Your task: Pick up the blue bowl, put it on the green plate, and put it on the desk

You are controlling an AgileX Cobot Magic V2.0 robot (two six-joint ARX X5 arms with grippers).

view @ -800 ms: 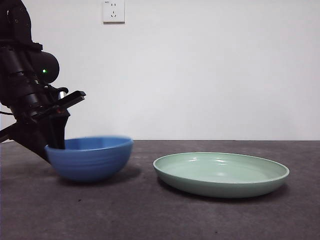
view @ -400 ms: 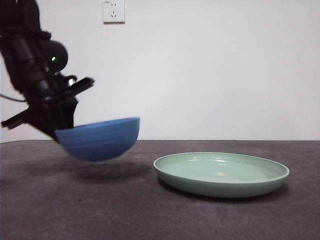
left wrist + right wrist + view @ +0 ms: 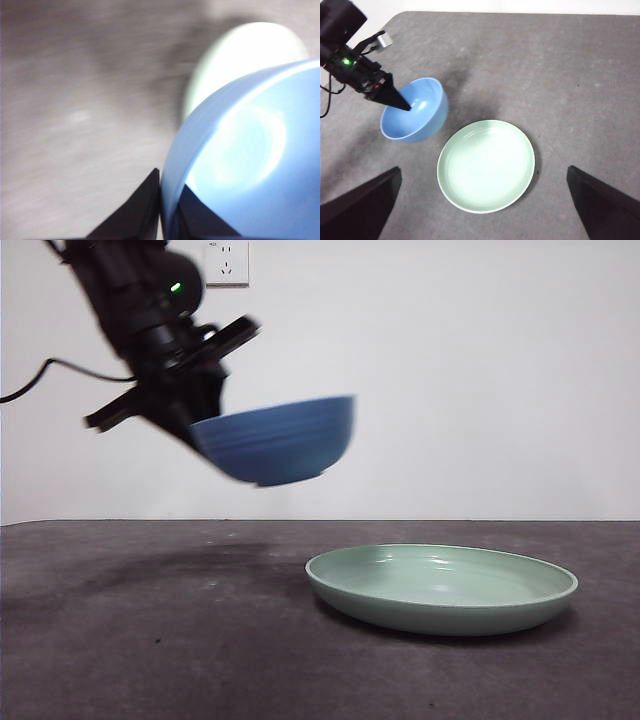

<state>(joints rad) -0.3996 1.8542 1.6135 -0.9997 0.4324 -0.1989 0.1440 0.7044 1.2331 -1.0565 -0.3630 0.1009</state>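
blue bowl (image 3: 278, 440) hangs airborne, rim apparently clamped in the left claw (image 3: 161, 200).

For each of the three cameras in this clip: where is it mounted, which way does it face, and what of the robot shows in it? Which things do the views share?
Front view: low, near table height, looking level across the desk; the left gripper carries the blue bowl in the air beside the green plate.
Left wrist view: on the left arm, close and blurred; its jaws pinch the bowl's rim.
Right wrist view: high on the right arm, looking down; the right gripper hangs open.
Shared: bowl and plate appear in all three.
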